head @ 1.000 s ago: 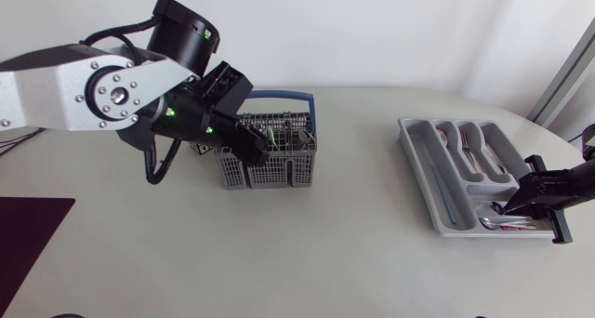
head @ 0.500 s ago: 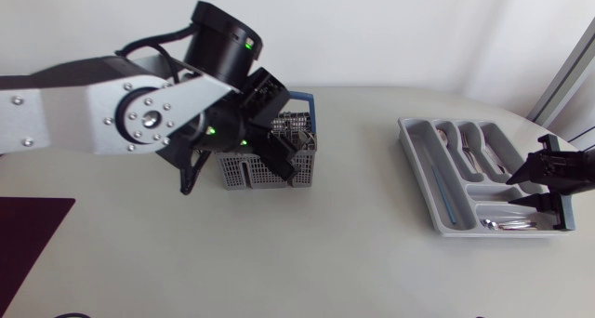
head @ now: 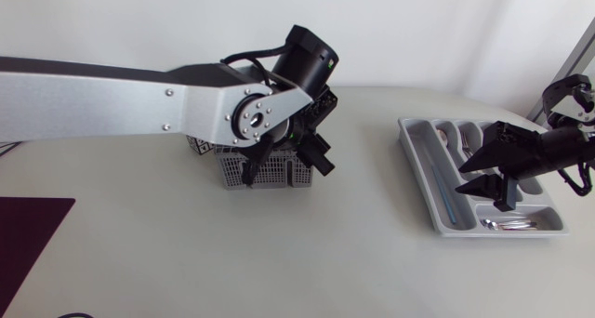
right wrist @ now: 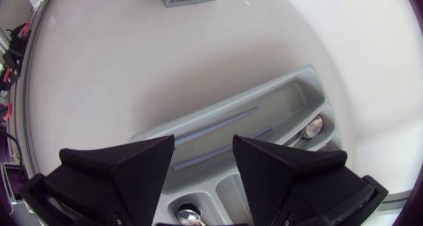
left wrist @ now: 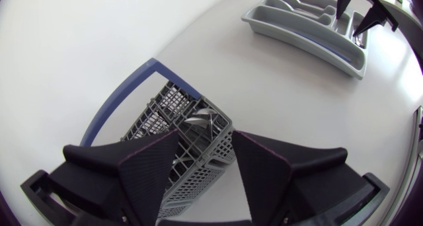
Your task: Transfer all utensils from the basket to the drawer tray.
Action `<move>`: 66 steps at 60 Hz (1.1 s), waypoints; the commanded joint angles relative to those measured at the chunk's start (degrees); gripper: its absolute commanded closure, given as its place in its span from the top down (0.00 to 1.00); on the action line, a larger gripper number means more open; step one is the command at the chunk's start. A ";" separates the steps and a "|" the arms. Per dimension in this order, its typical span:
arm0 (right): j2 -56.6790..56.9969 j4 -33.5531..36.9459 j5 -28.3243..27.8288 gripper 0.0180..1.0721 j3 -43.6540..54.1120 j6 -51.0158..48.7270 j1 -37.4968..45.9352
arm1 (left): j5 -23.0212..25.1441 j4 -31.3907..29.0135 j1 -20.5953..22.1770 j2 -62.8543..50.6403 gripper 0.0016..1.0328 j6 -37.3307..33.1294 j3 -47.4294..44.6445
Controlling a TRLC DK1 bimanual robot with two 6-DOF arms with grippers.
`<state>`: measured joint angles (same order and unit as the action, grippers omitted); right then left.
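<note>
- Toward the far left of the pale worktop (head: 353, 253) stands a grey mesh basket (head: 270, 174) with a blue hoop handle (left wrist: 120, 97). My left arm comes in from the left edge of the head view and covers most of the basket there.
- Inside the basket, the left wrist view shows shiny metal utensils (left wrist: 203, 119) standing in the corner cell closest to the fingers. I cannot tell what kind they are.
- The left end effector (left wrist: 206, 139) hangs just above that corner with its two fingers spread wide. Nothing is between them, and the basket's corner lies under the gap.
- Well apart from the basket, toward my right, lies the grey drawer tray (head: 420, 180). It has several lengthwise compartments and one crosswise compartment at its near end.
- Metal cutlery (head: 468, 143) rests in the tray's lengthwise compartments, with spoon bowls showing at the far end.
- More spoons (head: 507, 224) lie in the crosswise compartment.
- A thin blue strip (head: 447, 202) runs along the long outer compartment; I cannot tell what it is.
- The right end effector (head: 465, 180) hovers over the middle of the tray. Its fingers are spread apart and hold nothing.
- A dark maroon mat (head: 28, 234) lies flat at the worktop's near left corner, well apart from both containers.
</note>
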<state>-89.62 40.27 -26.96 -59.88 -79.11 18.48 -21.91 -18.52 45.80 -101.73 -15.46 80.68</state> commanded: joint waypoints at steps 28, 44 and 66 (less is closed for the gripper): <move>1.03 -1.86 -2.57 0.63 3.98 6.16 -2.84 | -5.51 -14.52 2.36 -11.29 0.34 3.07 16.79; 1.38 -1.95 -2.57 0.63 5.12 5.81 -3.10 | -7.44 -19.62 2.98 -14.19 0.32 5.71 19.69; 1.65 -1.95 -2.57 0.63 5.91 5.81 -4.07 | -9.29 -19.62 1.92 -16.57 0.20 6.67 18.90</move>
<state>-88.92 38.50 -28.97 -55.44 -73.87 14.74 -30.33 -37.63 48.27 -116.14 -10.22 99.07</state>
